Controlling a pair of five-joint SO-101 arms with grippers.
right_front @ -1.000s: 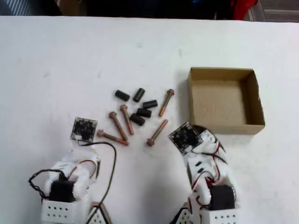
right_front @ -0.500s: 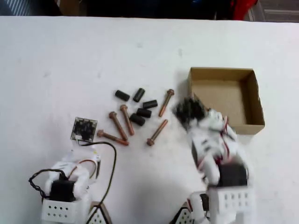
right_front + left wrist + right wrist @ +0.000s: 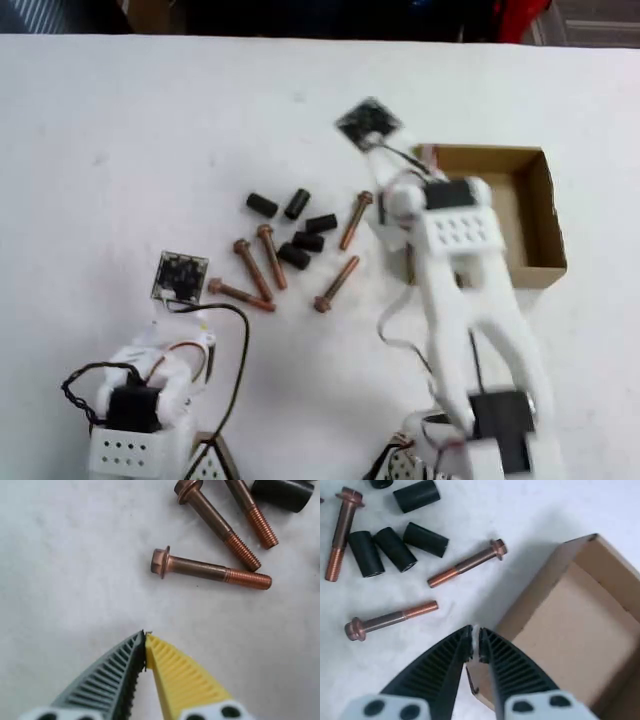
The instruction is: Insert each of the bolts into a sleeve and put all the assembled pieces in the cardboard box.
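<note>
Progress is nil so far, as I judge it: no bolt sits in a sleeve, and the part of the box that shows holds nothing.

Near left, the left gripper (image 3: 145, 639) is low over the table (image 3: 150, 130). Its tips are pressed together on nothing, and the nearest bolt lies just beyond them. Five bolts (image 3: 252, 268) lie loose mid-table, three clustered on the left and two more to the right, toward the box. Five sleeves (image 3: 308, 241) lie among and just beyond them, all unfilled. Right of the parts stands the box (image 3: 556, 235), open side up. The right gripper (image 3: 475, 641) hangs at the box's left wall, jaws all but together with only a thin gap, gripping nothing. All five insertions and all five drops into the box are left to do.

A second ago the right arm sat folded near, right of the bolts. Half a second ago it was swinging outward. Now it is stretched far, its wrist over the box's left wall. The left arm, bolts, sleeves and box lie as they did.
</note>
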